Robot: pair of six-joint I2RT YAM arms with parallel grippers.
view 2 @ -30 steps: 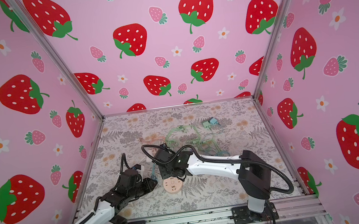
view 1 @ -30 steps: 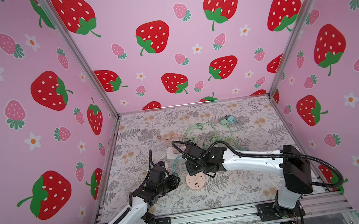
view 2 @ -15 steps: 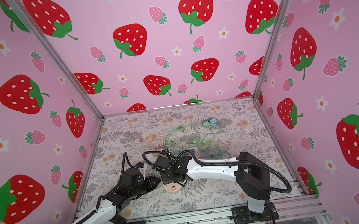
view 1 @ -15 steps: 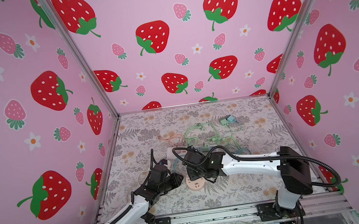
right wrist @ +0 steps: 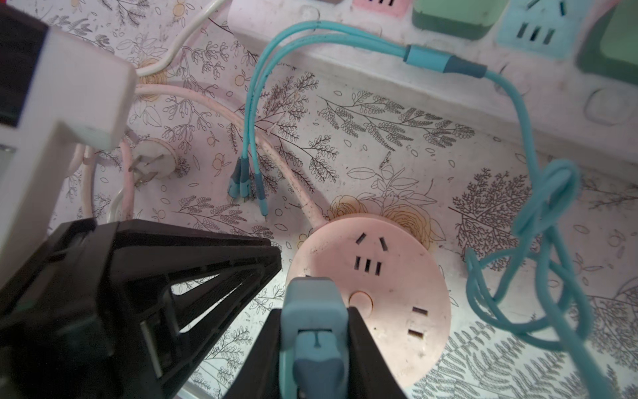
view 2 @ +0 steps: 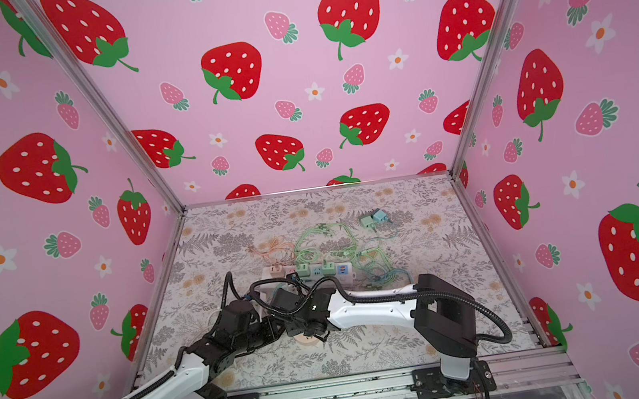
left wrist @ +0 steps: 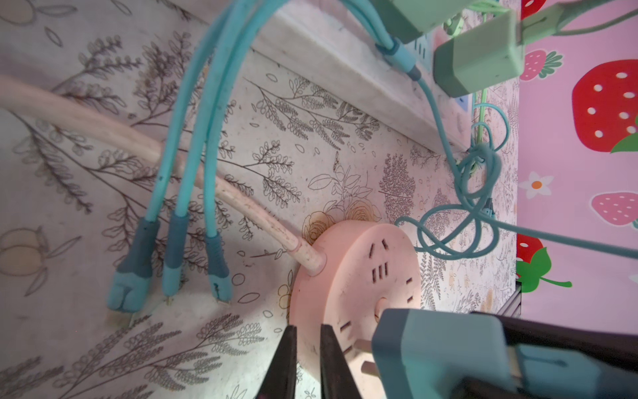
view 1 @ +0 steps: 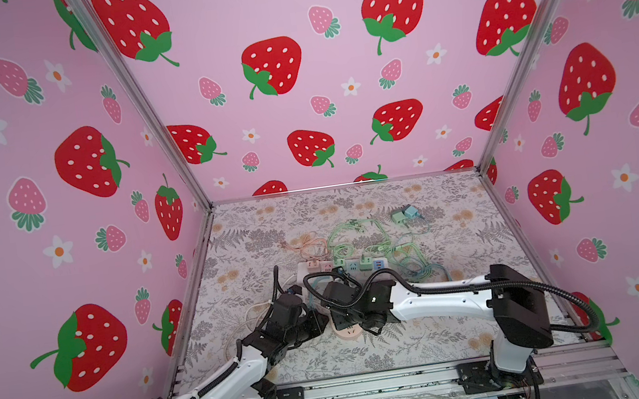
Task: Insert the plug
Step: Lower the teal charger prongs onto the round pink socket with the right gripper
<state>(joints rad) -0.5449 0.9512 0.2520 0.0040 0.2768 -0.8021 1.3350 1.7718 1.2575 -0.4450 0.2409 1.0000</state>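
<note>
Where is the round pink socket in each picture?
In a top view: the round pink socket peeks out near the front, between the two arms.
In a top view: same spot, the socket is mostly hidden by the arms.
Left wrist: the socket lies next to the blue plug.
Right wrist: the socket lies just beyond the right pincer.
Shared landmark: the white power strip behind it.

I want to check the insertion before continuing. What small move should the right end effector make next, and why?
Probably press the blue plug straight into the pink socket: its prongs show bare at the socket face, the right end effector grips it, and the left end effector is beside the socket's rim, still slightly open.
</note>
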